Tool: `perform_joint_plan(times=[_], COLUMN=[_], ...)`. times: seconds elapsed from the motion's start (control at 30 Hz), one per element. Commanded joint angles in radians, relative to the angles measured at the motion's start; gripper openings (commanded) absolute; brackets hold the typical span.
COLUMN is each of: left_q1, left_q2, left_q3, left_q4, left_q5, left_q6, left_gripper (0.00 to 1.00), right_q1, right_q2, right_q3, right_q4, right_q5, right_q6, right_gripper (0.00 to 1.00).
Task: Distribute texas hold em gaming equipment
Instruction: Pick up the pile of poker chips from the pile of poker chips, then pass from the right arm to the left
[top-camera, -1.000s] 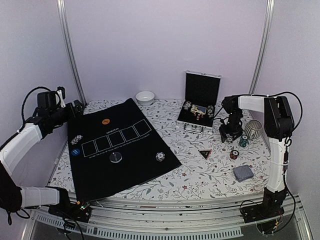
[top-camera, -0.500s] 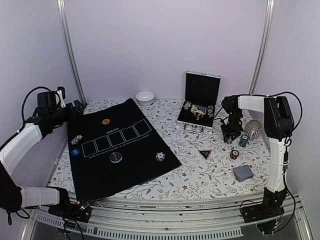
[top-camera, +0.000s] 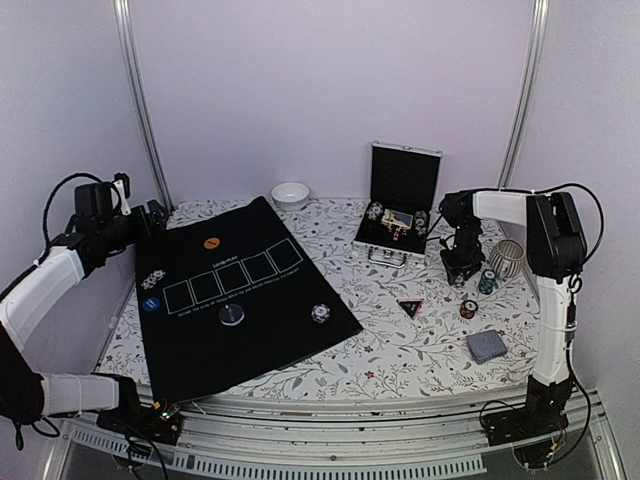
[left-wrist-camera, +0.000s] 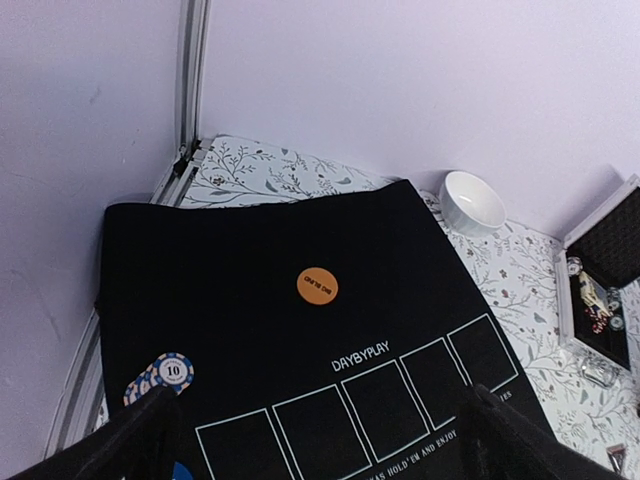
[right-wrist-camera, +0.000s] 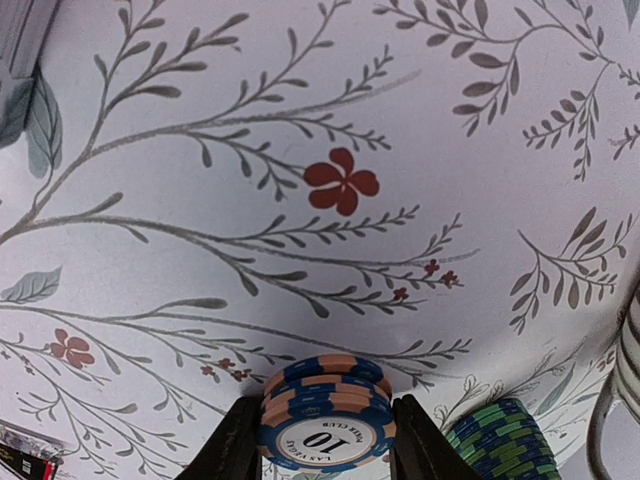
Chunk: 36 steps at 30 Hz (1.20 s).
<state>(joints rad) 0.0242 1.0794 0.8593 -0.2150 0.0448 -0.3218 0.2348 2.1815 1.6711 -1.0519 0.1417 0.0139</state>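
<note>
While the left gripper (left-wrist-camera: 320, 440) is held wide open over the mat (left-wrist-camera: 250, 300) at 9 o'clock, a blue chip stack (right-wrist-camera: 325, 415) is clamped by the right gripper (right-wrist-camera: 327, 450) at 3 o'clock.

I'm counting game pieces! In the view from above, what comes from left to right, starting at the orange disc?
orange disc → grey button → pale chip stack → triangle marker → card deck

White print on the black felt mat (left-wrist-camera: 250, 250) reads "DAYBYPLAY" above its outlined boxes and, partly cut off below them, "HOLD'EM AND ENJOY". A blue-and-white round poker chip (left-wrist-camera: 175, 371) near the mat's left edge shows "10", as does the top of the blue-and-orange chip stack (right-wrist-camera: 322, 425).
</note>
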Motion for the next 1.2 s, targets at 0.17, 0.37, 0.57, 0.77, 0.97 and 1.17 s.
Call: perform_joint_plan(times=[0.17,0.37,0.57,0.77,0.97,1.17], left_q1=[-0.008,-0.012,-0.078,-0.285,-0.468,-0.532], left_q2=[0.001,-0.013,-0.037,-0.006,0.122,0.223], left_q3=[-0.005,0.001,-0.039,-0.099,-0.125,-0.133], left_q4=[0.017,0.023,0.104,0.25,0.391,0.516], left_q5=[0.004,0.108,0.307,0.431,0.588,0.775], left_q6=[0.01,-0.04,-0.16,-0.29,-0.354,-0.403], left_gripper=[0.98,0.94,0.84,0.8,0.86,0.9], right_q1=[0.109,0.242,0.473,0.722,0.862,0.921], right_q2=[-0.141,-0.192,-0.197,-0.169,-0.14,-0.121], right_q3=[0.098,0.191,0.343,0.423,0.435,0.436], right_q4=[-0.092,-0.14,-0.141,-0.03,0.083,0.138], right_q5=[0.057,0.047,0.061,0.069,0.046,0.037], right_q6=[0.027,0.027,0.012,-0.064,-0.158,-0.213], right_gripper=[0.03,0.03,0.03,0.03,0.03,0.03])
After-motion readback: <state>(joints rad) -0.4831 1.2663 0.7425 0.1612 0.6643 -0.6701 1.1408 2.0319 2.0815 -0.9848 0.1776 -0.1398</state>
